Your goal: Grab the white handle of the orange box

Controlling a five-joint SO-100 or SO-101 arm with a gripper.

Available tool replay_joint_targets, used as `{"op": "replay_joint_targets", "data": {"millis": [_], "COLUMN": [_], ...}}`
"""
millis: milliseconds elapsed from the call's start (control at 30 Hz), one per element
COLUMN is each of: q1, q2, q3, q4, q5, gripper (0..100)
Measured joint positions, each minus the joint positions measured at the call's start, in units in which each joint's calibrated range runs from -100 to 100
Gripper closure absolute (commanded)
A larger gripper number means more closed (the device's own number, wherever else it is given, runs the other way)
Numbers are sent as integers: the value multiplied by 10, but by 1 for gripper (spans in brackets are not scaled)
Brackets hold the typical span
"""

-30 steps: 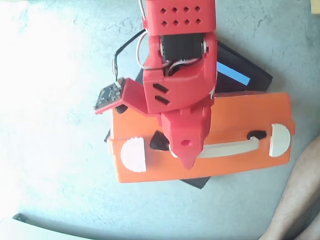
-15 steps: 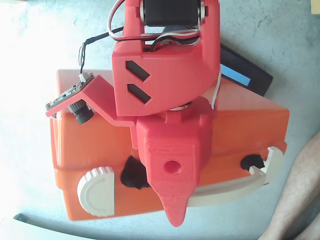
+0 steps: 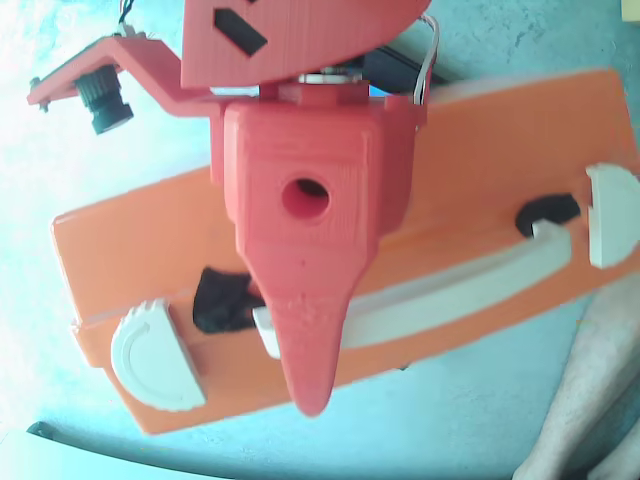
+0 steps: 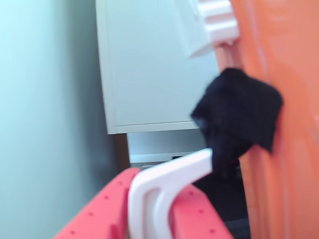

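Note:
The orange box (image 3: 480,170) lies slanted across the fixed view, its white handle (image 3: 450,290) running along its lower side between two black mounts (image 3: 225,300). My red gripper (image 3: 310,385) hangs over the handle's left end and covers it there. In the wrist view the white handle (image 4: 164,174) sits between my two red fingers (image 4: 99,214), which close on it from both sides. The handle's end runs into a black mount (image 4: 239,114) on the orange box (image 4: 289,74).
Two white latches (image 3: 155,355) (image 3: 612,215) sit at the box's ends; one shows in the wrist view (image 4: 217,25). A skin-toned limb (image 3: 590,400) lies at the lower right. A pale cabinet panel (image 4: 149,64) stands behind the box in the wrist view.

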Motion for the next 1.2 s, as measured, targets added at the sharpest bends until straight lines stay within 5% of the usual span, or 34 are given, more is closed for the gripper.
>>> {"op": "replay_joint_targets", "data": {"millis": [400,1200], "q1": [-10,-8], "q2": [-106,-106], "q3": [2,1], "q4": [190,199], "q5": [-3,-4], "gripper": [98,98]}}
